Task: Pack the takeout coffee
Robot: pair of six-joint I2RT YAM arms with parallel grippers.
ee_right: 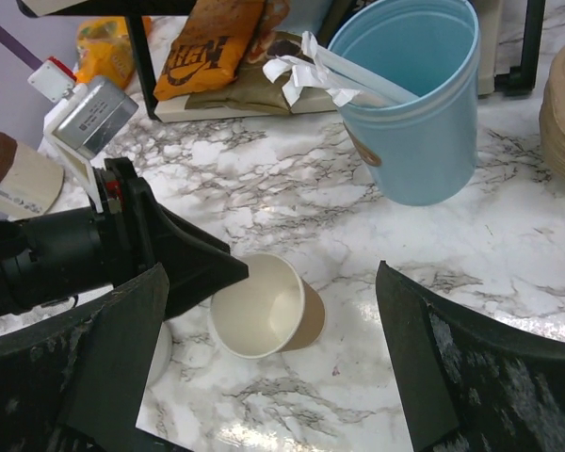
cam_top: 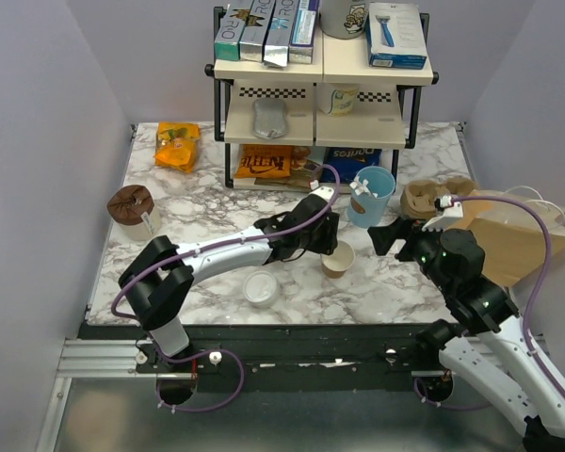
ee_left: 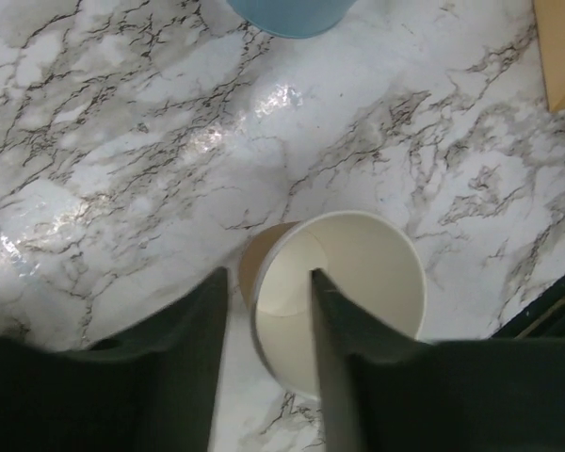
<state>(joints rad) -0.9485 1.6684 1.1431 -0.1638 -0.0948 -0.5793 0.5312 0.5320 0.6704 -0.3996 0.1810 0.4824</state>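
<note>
Left wrist: fingers (ee_left: pixel 193 367) astride lidless cup (ee_left: pixel 358 282)

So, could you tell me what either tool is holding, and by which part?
Nothing is clamped. The left tool stands open astride the lidless paper cup's rim, one finger inside; the right tool is open and empty.

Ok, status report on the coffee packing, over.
Left gripper open astride rim of unlidded cup. Right gripper open, hovering between cup and bag. Lid loose on table.
</note>
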